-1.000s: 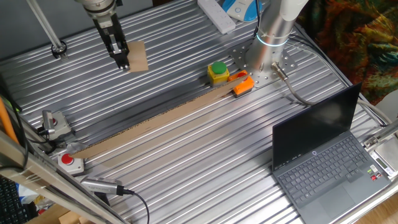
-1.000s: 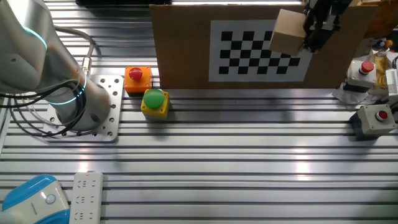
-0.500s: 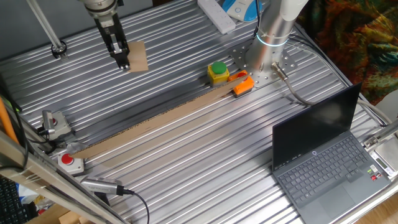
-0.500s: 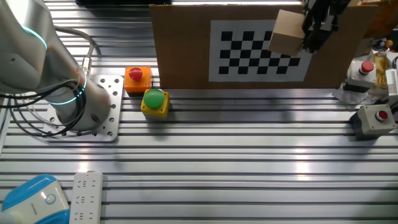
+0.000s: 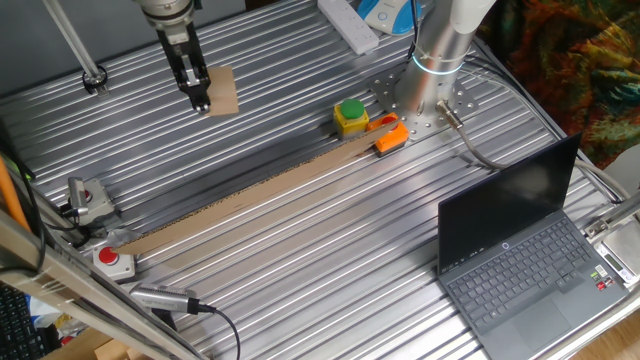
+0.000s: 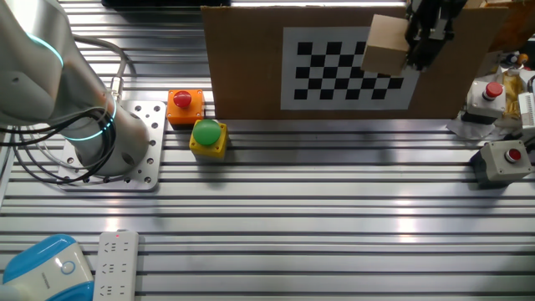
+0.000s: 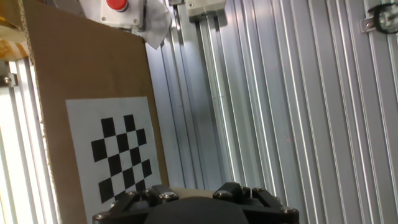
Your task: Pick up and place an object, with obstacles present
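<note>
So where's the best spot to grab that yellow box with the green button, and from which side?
Grip the yellow box by its two flat side walls, coming straight down from above, fingers below the domed green button. The orange box sits close behind, so close across the freer pair of sides.

Block [image 6: 386,44]: plain light tan, unmarked, beside the black tool [image 6: 425,42]. Cardboard panel [image 6: 247,63] behind it: brown, carrying a white sheet with a black-and-white checkerboard [image 6: 347,68]. Table [image 6: 334,217]: silver-grey, ribbed in parallel lines. Far from the tool: button box [image 6: 207,138] yellow with green button; next to it an orange box [image 6: 185,104] with red button. Laptop [image 5: 520,250]: dark grey, black screen.
</note>
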{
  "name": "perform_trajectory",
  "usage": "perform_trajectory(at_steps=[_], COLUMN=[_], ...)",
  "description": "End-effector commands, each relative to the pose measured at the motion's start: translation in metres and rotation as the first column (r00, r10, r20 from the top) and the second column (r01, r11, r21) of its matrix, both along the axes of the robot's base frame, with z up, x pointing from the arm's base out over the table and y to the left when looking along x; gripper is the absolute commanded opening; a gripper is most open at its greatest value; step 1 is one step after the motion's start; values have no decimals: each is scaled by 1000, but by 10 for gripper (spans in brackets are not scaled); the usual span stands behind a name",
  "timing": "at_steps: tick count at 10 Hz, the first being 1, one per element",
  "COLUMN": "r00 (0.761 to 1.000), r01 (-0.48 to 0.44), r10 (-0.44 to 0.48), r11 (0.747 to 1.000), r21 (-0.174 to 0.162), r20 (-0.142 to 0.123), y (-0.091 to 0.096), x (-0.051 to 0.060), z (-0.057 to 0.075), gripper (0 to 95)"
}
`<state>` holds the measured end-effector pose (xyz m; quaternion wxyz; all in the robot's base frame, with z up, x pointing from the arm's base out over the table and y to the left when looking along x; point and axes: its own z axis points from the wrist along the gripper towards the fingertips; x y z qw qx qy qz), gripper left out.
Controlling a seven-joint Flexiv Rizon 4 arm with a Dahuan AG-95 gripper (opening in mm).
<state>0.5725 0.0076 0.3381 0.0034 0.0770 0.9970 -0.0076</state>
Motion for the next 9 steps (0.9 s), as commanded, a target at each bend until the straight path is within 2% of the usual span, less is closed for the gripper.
perform_trajectory(at_steps=[1,6,7,8,9], r00=[1000,1000,1000,1000,1000], r01=[-11,-19,-17,-15,-21], r10=[11,19,17,15,21], r11=[1000,1000,1000,1000,1000], r21=[-2,-5,-8,-1,-11], r20=[5,9,20,13,15], y=[0,0,0,0,0], x=[-1,-1,-1,-1,-1], z=[0,0,0,0,0], gripper=[0,0,0,0,0])
